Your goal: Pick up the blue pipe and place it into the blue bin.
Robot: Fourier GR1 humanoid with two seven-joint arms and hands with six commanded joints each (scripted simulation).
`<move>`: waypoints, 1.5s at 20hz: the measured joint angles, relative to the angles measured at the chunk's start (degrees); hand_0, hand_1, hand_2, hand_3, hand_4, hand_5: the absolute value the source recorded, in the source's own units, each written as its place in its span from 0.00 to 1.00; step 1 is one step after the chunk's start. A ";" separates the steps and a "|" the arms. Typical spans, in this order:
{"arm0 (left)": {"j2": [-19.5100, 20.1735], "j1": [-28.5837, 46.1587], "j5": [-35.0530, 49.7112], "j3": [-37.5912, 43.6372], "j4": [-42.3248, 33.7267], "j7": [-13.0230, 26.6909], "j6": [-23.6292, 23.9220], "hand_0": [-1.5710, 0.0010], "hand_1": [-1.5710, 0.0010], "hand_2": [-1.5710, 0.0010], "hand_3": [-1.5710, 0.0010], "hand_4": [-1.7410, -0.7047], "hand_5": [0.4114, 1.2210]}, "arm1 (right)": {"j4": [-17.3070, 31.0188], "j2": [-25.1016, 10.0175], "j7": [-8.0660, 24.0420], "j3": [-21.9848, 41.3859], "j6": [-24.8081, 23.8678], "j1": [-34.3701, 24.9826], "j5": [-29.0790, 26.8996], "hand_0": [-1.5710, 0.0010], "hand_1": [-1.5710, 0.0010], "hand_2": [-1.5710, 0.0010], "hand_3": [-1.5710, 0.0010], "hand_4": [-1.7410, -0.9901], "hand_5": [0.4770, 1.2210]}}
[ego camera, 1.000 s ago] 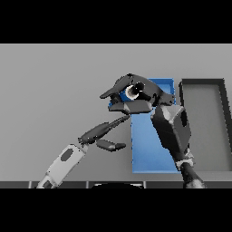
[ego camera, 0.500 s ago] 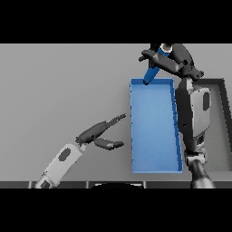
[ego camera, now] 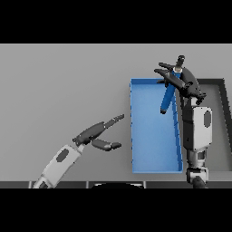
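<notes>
The left hand (ego camera: 97,135) is hovering over the grey table (ego camera: 59,86), its fingers stretched out loose and holding nothing, pointing toward the blue bin (ego camera: 136,136) just to its right. The blue bin is lying lengthwise on the table with nothing resting on its floor. The blue pipe (ego camera: 168,97) is hanging tilted over the bin's far right corner, its lower end dipping inside the bin's outline; whether it is touching the floor cannot be told. The right hand (ego camera: 179,79) is gripping the pipe's upper end with its fingers curled round it, the forearm reaching up along the bin's right wall. A dark grey bin (ego camera: 222,118) is sitting beside the blue one at the right edge
</notes>
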 measured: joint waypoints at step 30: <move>-0.24 0.44 -0.67 -0.55 -1.57 1.82 1.27 1.00 1.00 1.00 1.00 0.88 0.07 | 3.42 -26.86 -1.09 49.17 -18.30 4.55 -23.46 0.99 0.99 0.99 0.99 0.74 0.40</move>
